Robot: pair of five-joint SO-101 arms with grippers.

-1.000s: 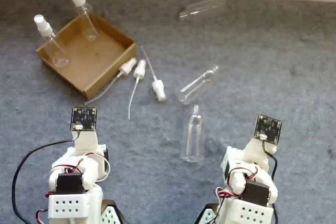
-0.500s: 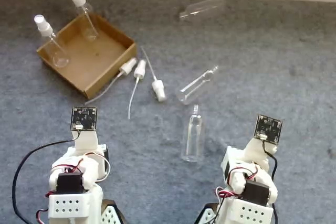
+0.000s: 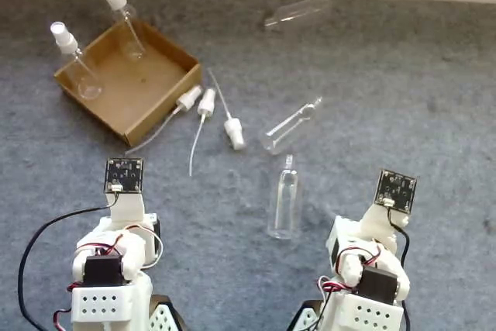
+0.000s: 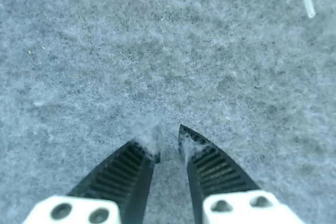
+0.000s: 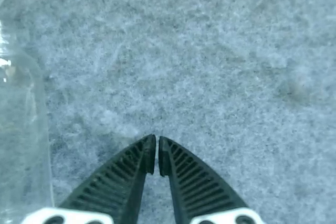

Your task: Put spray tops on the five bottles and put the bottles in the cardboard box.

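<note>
The clear topless plastic bottle just below centre in the high view looks light and slippery, so you should grip its body gently; the right gripper has fingers together, the left gripper too.

Two capped bottles stand in the cardboard box.

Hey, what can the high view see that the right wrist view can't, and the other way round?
High view adds: the brown cardboard box holding two capped clear bottles, three loose white spray tops, and a far uncapped clear bottle lying down. Right wrist view adds: the right gripper, its black ribbed fingers closed together. Both: the grey carpet and the nearest clear bottle.
</note>
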